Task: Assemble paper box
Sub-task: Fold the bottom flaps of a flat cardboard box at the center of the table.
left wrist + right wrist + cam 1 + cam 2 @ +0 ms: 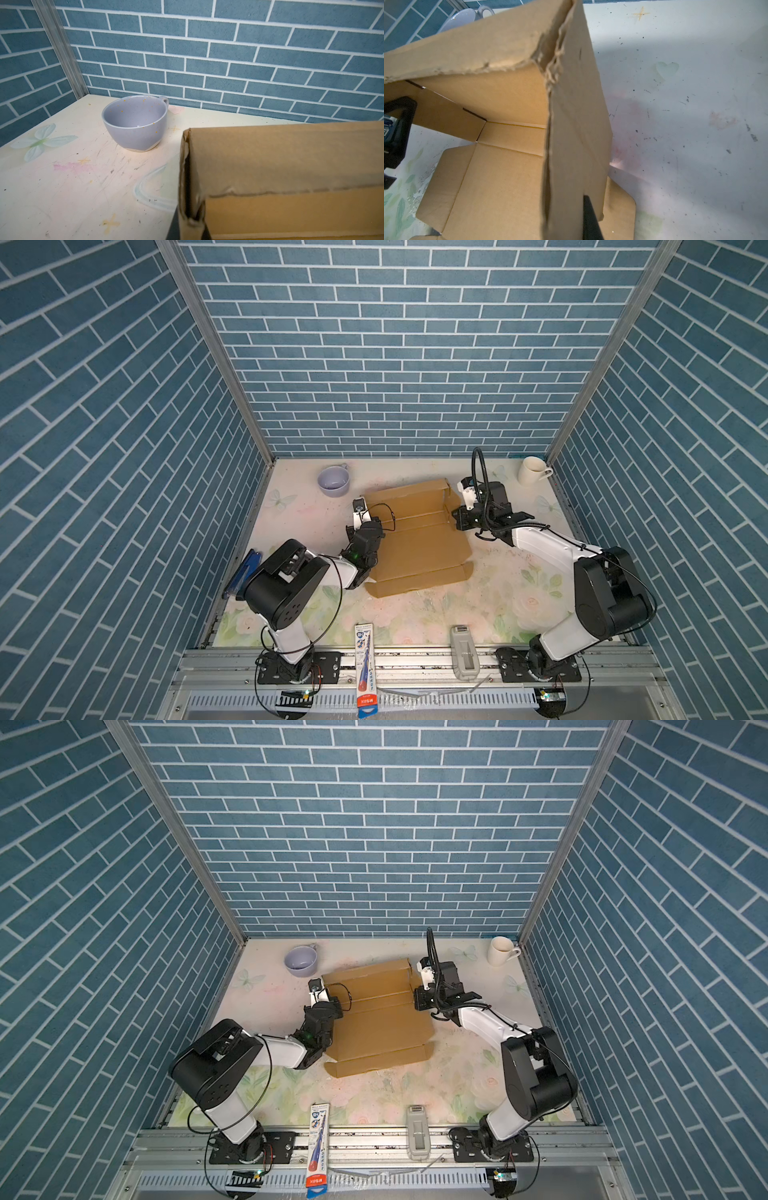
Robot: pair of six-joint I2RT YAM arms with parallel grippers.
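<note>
Brown corrugated-cardboard paper box [419, 547], a die-cut sheet with creases and flaps, lies mid-way across the floral-print surface [436, 614], a bit toward 12 o'clock. Its 12 o'clock end is partly folded up into walls, while the 6 o'clock panel and flap lie flat. At the box's 9 o'clock edge the left hand [366, 512] is closed, pinching the raised side wall. At the 3 o'clock edge the right hand [457, 519] is closed on the upright side flap, one black finger [590, 220] against its outer face. Handling, judged: light thin board, stiff within a panel but hinging freely at creases, likely to slide on the smooth surface unless both sides are held. Corner folds look frayed and crushed in both wrist views, so tearing is a risk. Best hold: flap edges close to a crease, not mid-panel. Lilac speckled ceramic cup [333, 481] sits near the box's 11 o'clock corner, apart from it.
</note>
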